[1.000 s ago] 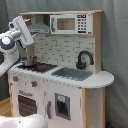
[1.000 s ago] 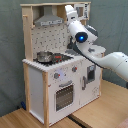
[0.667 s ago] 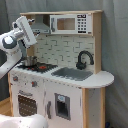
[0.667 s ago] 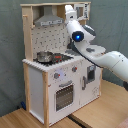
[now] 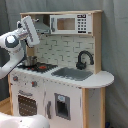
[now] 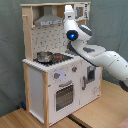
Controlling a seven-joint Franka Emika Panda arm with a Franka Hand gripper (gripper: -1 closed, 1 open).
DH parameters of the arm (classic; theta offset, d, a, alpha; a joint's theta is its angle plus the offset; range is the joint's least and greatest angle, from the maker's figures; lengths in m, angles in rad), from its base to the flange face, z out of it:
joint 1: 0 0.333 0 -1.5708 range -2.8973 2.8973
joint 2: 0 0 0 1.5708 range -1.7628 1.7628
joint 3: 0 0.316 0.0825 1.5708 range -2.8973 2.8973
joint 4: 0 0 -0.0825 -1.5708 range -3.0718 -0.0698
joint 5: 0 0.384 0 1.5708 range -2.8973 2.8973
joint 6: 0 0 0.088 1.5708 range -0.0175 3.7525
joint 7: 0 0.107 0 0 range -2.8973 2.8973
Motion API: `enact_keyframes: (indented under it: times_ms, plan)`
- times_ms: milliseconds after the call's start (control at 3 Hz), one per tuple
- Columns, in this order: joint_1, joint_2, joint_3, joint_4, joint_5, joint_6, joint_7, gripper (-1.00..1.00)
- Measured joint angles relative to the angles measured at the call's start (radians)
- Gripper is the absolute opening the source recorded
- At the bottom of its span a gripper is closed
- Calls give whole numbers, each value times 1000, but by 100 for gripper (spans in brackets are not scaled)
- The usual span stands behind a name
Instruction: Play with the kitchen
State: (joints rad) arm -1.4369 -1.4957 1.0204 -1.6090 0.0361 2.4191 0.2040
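The kitchen (image 5: 65, 95) is a tall white and light-wood toy, seen in both exterior views. It has a grey hood (image 5: 44, 26), a microwave cabinet (image 5: 70, 23), a black faucet (image 5: 84, 59), a sink (image 5: 72, 74) and an oven door (image 5: 25, 104). A metal pot (image 5: 31, 61) stands on the stovetop. In the first exterior view my gripper (image 5: 25, 21) points sideways at the kitchen's left edge, level with the hood and above the pot. In the second exterior view the gripper (image 6: 68, 7) is raised in front of the upper shelf, right of the hood (image 6: 47, 20) and above the pot (image 6: 44, 56).
A grey curtain (image 5: 117, 45) hangs behind the kitchen. It stands on a wooden tabletop (image 6: 30, 120). My white arm (image 6: 102, 57) reaches in from the second exterior view's right, across the counter. A white rounded shape (image 5: 20, 122) fills the first exterior view's bottom left corner.
The arm's wrist and gripper have shifted slightly toward the kitchen's hood. The kitchen and the pot have not moved.
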Motion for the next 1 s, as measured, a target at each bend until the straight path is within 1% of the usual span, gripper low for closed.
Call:
enact_keyframes:
  times_ms: [333, 667, 1000]
  plan:
    - [-8, 0, 0, 10, 0, -31, 15, 100]
    - [-9, 0, 0, 11, 0, -35, 17, -100]
    - [-39, 11, -14, 11, -1, -84, 33, -100]
